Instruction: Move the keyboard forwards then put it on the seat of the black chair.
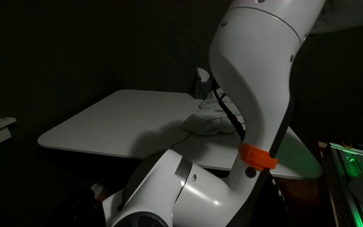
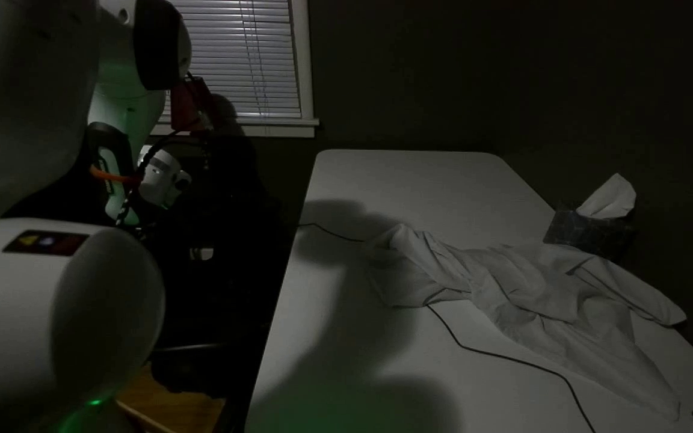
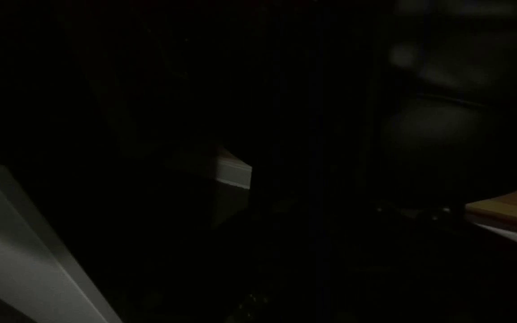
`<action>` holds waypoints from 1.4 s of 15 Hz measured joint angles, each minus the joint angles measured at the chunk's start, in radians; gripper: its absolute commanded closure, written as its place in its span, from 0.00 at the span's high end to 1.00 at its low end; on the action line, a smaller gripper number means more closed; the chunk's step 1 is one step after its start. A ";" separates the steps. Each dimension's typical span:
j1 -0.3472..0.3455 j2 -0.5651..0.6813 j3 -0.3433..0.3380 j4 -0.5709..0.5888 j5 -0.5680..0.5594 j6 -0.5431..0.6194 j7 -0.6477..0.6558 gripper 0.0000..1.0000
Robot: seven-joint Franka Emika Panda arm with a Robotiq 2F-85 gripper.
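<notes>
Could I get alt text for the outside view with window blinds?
A white robot arm fills the picture's left beside a dim white table with a rumpled pale cloth, dark cord and tissue box; window blinds hang behind.

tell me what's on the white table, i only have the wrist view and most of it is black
Observer: A crumpled white cloth lies on the white table; it shows in both exterior views.
Operator: ok anything standing near the cloth
Observer: A patterned tissue box stands next to it; I can't tell whether the two touch.
Operator: and the keyboard, can you see it
Observer: I can't make it out in any view. What does show in an exterior view is a thin dark cable on the table, running up to the edge of the cloth.
</notes>
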 measured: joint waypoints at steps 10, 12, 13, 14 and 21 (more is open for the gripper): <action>-0.001 -0.026 0.024 -0.042 0.141 0.011 -0.119 0.81; -0.009 -0.079 0.022 -0.053 0.199 -0.027 -0.132 0.96; -0.025 -0.119 0.022 -0.069 0.236 -0.035 -0.145 1.00; -0.048 -0.164 0.021 -0.091 0.277 -0.035 -0.164 1.00; -0.295 -0.481 0.017 -0.372 0.650 0.294 -0.413 1.00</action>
